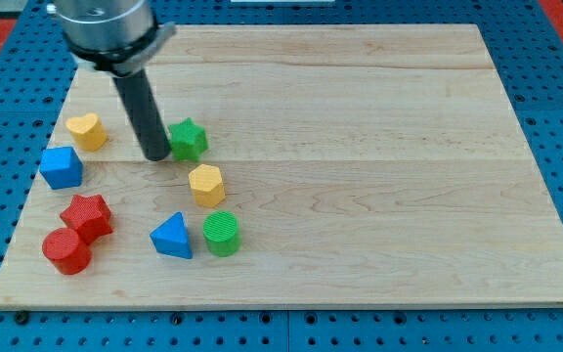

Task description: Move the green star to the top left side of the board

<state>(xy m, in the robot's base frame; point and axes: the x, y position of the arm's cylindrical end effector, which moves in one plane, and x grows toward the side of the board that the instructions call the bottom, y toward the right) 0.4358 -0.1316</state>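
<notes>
Tip [156, 155] touching green star [188, 139] left side | board [379, 196] upper-left

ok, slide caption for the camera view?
My tip sits at the green star's left edge, mid-left on the wooden board.

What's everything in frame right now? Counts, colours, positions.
Wooden board: 1, light wood, fills most of the view.
Green star block: 1, green, upper left, just right of my tip.
Yellow heart block: 1, yellow, left edge.
Blue cube block: 1, blue, below the heart.
Yellow hexagonal block: 1, yellow, below the star.
Red star block: 1, red, lower left.
Red cylinder block: 1, red, touching the red star.
Blue triangular block: 1, blue, bottom left.
Green cylinder block: 1, green, beside the triangle.
My tip: 1, dark rod, against the green star's left side.
</notes>
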